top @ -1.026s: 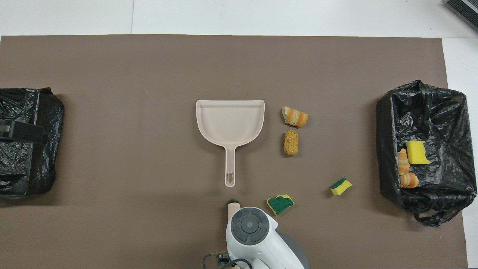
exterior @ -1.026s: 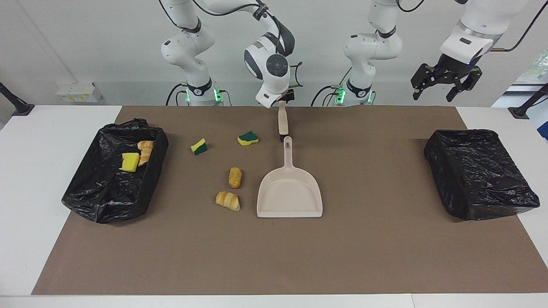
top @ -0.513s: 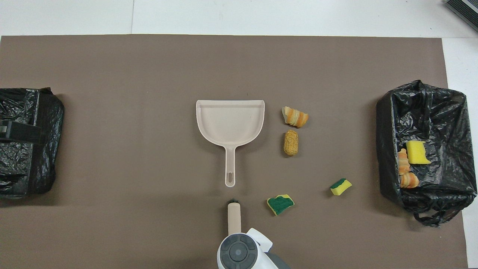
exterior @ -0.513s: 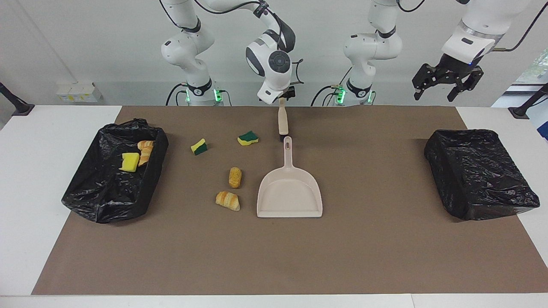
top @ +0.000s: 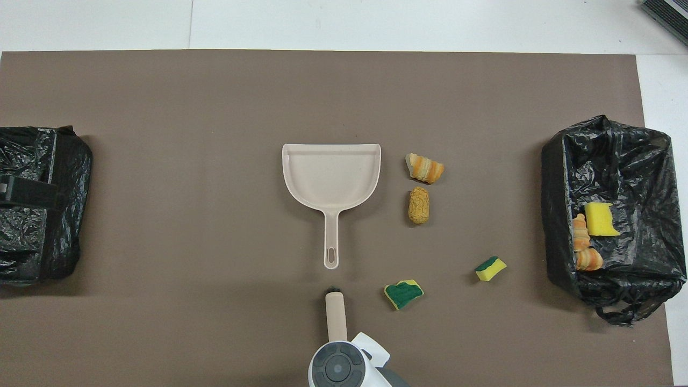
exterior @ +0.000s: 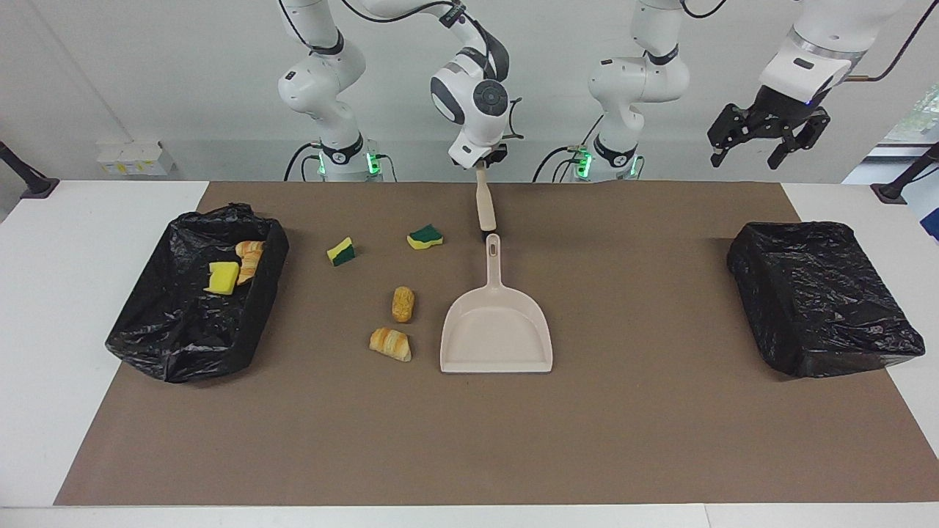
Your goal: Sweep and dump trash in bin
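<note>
The right gripper (exterior: 480, 166) is clasped on the top of the brush (exterior: 485, 208), whose bristle end stands just by the dustpan (exterior: 496, 328) handle, the left gripper (exterior: 764, 139) waits spread above the table end, and the task calls for sweeping four loose scraps (exterior: 402, 303) beside the pan into it.

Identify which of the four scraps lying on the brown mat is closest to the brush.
The dark green-topped sponge chunk, beside the brush; the other three scraps lie farther off.
</note>
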